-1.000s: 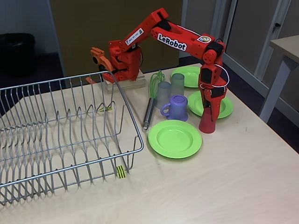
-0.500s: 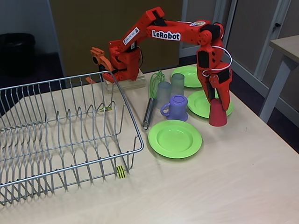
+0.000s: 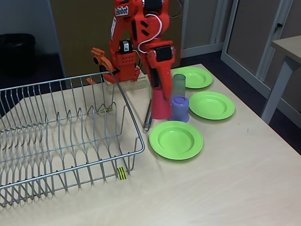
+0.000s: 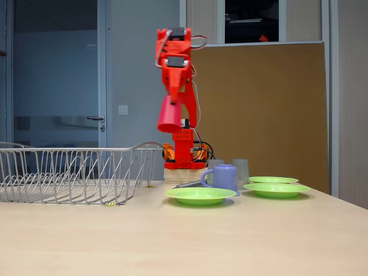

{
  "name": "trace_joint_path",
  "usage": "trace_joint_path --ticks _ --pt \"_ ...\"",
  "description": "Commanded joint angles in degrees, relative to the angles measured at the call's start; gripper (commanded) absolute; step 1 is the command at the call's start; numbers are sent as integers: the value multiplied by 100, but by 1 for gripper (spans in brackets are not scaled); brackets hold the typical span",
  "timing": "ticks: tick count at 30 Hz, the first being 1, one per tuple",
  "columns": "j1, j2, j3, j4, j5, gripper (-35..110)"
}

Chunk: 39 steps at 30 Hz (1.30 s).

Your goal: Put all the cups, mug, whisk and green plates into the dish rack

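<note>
The dish rack (image 3: 61, 136) occupies the left of the counter (image 3: 235, 188) in both fixed views, its wire prongs bare; a yellow-and-black tag (image 3: 122, 173) hangs at its near right corner. Right of the rack, the claw (image 4: 171, 112) is clenched on the red cup (image 4: 169, 117), which hangs inverted and tilted, raised well clear of the counter. The whisk (image 3: 147, 117) lies on the counter just beside the rack's right edge, largely masked by the arm. Next comes the mug (image 3: 180, 108), upside down, with a grey-blue tumbler (image 3: 178, 84) just behind it. Three green plates lie flat: the nearest plate (image 3: 176, 139) in front of the mug, the middle plate (image 3: 211, 104) to its right, the far plate (image 3: 195, 76) behind.
</note>
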Motion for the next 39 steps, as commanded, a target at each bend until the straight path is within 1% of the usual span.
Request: trace_joint_path --ticks 1,5,8,12,15,23,33,36,39 --pt "967 211 -193 202 -615 4" --pt "2039 -598 -932 281 -1178 5" --pt "2689 -1512 -1872 272 -1547 4" --pt "3322 -2804 -3252 272 -1986 4" --pt "3647 -3401 -3683 88 -2171 5" --pt "4166 -4412 -4192 -343 -2540 6" --pt "4271 -5273 -4588 -844 -2733 7" --pt "4298 -5326 -4605 -870 -2786 16" --pt "4315 -5317 -4614 -809 -2786 29"
